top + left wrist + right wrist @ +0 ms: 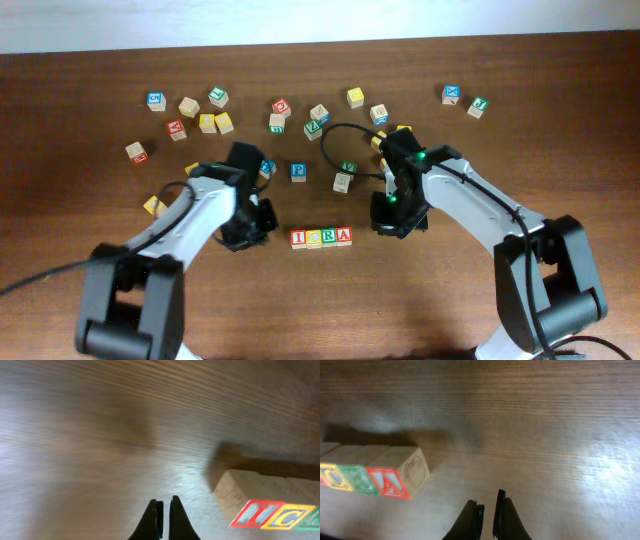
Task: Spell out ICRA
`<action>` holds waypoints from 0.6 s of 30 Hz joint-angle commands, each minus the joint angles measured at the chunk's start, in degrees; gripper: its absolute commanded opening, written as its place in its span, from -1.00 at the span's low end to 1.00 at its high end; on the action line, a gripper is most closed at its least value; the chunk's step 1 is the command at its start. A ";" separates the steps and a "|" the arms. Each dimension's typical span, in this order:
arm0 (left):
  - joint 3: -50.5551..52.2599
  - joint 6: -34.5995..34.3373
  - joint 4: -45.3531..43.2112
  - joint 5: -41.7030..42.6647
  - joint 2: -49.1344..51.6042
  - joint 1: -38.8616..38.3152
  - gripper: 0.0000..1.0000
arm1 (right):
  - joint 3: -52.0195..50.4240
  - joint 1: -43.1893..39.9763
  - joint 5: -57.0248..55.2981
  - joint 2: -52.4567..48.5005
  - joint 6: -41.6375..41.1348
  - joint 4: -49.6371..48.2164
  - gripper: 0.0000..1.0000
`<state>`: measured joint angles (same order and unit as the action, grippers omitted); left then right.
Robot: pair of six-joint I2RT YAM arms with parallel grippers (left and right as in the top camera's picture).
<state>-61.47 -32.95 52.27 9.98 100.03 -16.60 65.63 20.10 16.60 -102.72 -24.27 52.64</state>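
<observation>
1. Table: dark brown wood with the grain running across. Fills the overhead view below a pale strip at the far edge.
2. Left arm and right arm: white and black. Reach in from the near edge and bend toward the middle, one on each side of the word.
3. Loose letter blocks: scattered over the far half of the table, well apart from the word. Closest to it are a blue-faced block and a pale block.
4. Row of four blocks: at the table's middle, between the two grippers. Blocks touch side to side and read I-C-R-A from overhead.
5. Left gripper: low over bare wood near the I end of the row, not touching it. Fingers pressed almost together with only a thin slit, pinching nothing.
6. Right gripper: low over bare wood near the A end, also apart from it. Fingers close with a narrow gap, nothing between them.
7. Single blocks, in row order:
   - I block, red-framed.
   - C block, yellow.
   - R block, green.
   - A block, red, with a faint engraved drawing on its bare end face.
</observation>
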 commanded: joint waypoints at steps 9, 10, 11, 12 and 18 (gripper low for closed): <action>-0.39 3.32 -6.78 3.34 7.87 -4.76 -1.00 | -3.98 6.67 4.13 -3.50 -7.80 -11.26 -0.91; -0.39 3.32 -6.86 3.34 7.87 -4.94 -1.00 | -3.98 7.65 5.64 -3.85 -9.07 -12.83 -0.92; -0.39 3.34 -7.15 3.37 7.87 -5.01 -1.00 | -3.98 8.13 5.77 -3.85 -9.73 -13.51 -0.91; -0.39 3.89 -7.78 3.61 7.87 -5.18 -1.00 | -3.98 8.76 5.75 -3.85 -10.47 -14.08 -0.92; -0.39 5.66 -8.57 5.31 7.87 -5.81 -1.00 | -3.98 9.84 5.66 -3.85 -10.73 -14.12 -0.92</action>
<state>-61.84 -28.40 44.73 13.47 106.30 -21.32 61.91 28.56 19.97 -106.08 -34.48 39.07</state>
